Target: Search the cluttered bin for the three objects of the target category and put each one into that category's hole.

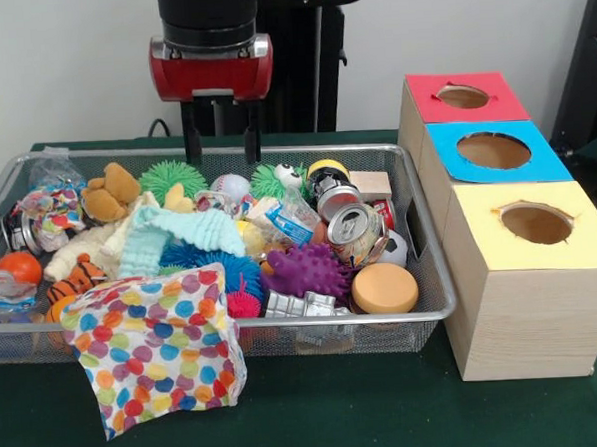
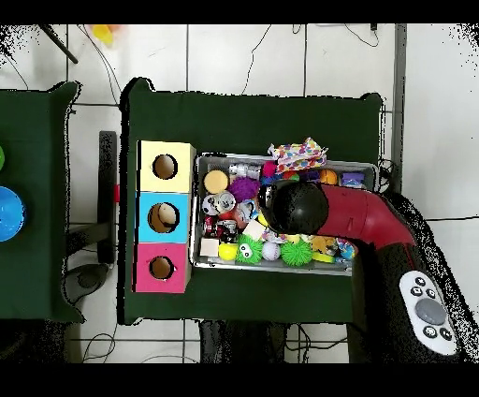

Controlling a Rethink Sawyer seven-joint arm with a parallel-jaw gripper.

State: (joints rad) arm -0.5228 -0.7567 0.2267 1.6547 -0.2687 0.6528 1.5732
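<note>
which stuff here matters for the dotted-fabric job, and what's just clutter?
Job:
- dotted cloth, draped over the bin's near rim
- wire bin
- yellow hole
- hand, open above the bin

Clutter:
- mint knitted cloth
- purple spiky ball
- drink can
- teddy bear
- red hole, blue hole

A purple spiky ball point(image 1: 306, 271), a crushed can point(image 1: 355, 232), a mint knitted cloth point(image 1: 179, 235) and a teddy bear point(image 1: 111, 192) lie jumbled together.
</note>
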